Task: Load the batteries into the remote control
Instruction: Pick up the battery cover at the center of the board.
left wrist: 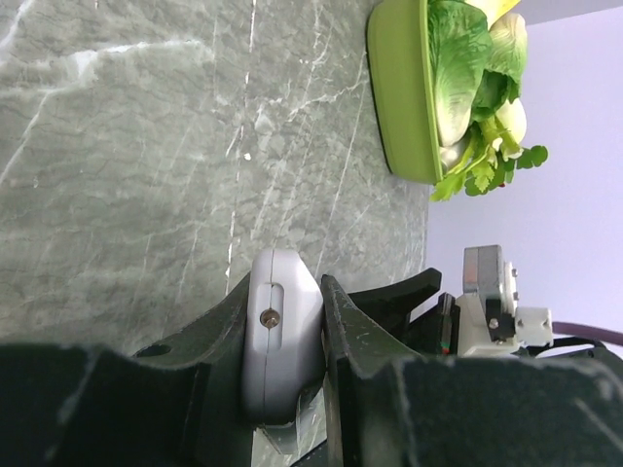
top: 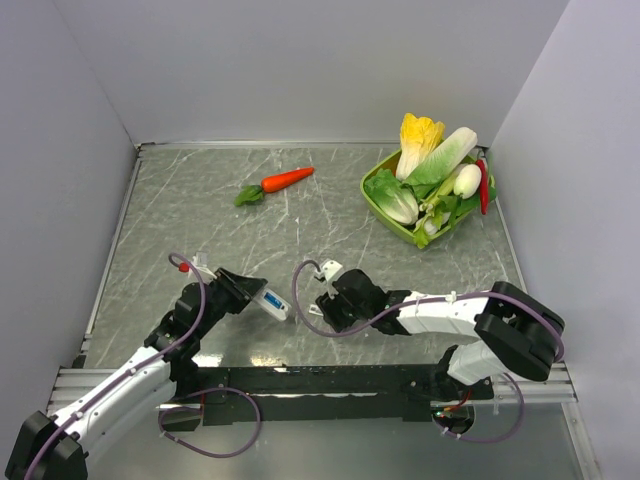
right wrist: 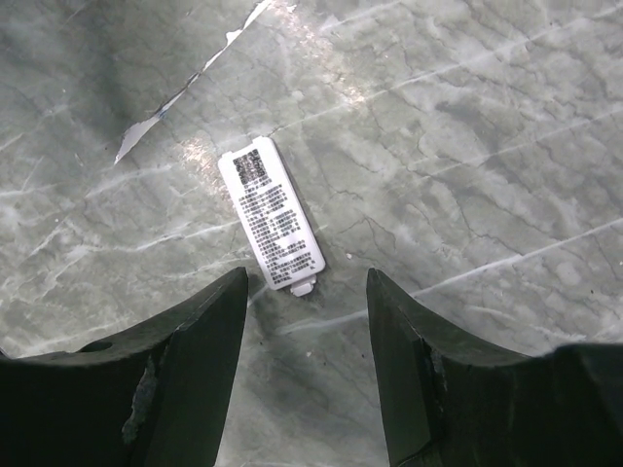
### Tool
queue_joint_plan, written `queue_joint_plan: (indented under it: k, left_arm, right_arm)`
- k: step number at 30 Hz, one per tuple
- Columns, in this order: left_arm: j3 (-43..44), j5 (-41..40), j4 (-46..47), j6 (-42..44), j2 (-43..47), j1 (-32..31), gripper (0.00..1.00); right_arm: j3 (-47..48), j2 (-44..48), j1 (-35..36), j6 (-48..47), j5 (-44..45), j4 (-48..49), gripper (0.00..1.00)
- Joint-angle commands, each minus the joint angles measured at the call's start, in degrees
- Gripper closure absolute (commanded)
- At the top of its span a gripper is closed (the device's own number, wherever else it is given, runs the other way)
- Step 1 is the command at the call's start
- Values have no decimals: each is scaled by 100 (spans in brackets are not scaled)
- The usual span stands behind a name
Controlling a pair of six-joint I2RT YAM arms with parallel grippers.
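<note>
My left gripper (top: 252,291) is shut on the remote control (top: 275,303), a white-grey bar held on edge just above the table. In the left wrist view the remote (left wrist: 282,331) sits clamped between both fingers (left wrist: 219,331). A bright-blue patch (top: 272,298) shows on the remote in the top view, probably the batteries; I cannot tell them apart. My right gripper (top: 322,303) is open and empty just right of the remote. In the right wrist view its gripper (right wrist: 307,275) hovers over a flat white battery cover (right wrist: 271,219) with printed text, lying on the table.
An orange carrot (top: 287,179) lies at the far middle. A green tray (top: 372,200) of vegetables stands at the far right and also shows in the left wrist view (left wrist: 399,88). Grey walls close in the table on three sides.
</note>
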State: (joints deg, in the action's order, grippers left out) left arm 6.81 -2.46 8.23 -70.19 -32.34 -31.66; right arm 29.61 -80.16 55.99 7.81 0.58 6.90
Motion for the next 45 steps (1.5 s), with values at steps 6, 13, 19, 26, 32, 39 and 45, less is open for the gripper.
queue_joint_plan:
  k: [6, 13, 19, 26, 32, 39, 45]
  left_arm:
    - [-22, -35, 487, -179, 34, 37, 99]
    - [-83, 8, 600, -240, 17, 46, 99]
    - [-416, 122, 1110, -442, -79, 37, 99]
    - [-830, 193, 2174, -381, -378, 46, 99]
    - [-1208, 149, 3035, -354, -686, 37, 99]
    - [-1165, 193, 3343, -223, -1143, 37, 99]
    - [-1129, 193, 3571, -284, -1521, 46, 99]
  right_arm:
    - [36, -351, 193, -570, -286, 321, 46]
    - [98, -544, 290, -711, -330, 348, 61]
    - [133, -378, 316, -711, -366, 85, 79]
    - [660, 456, 316, -729, -348, -1145, 96]
    - [1582, 905, 316, -562, -172, -2542, 100]
    - [2681, 906, 316, -465, -155, -3510, 100]
    - [3805, 379, 325, -404, -461, -4177, 100]
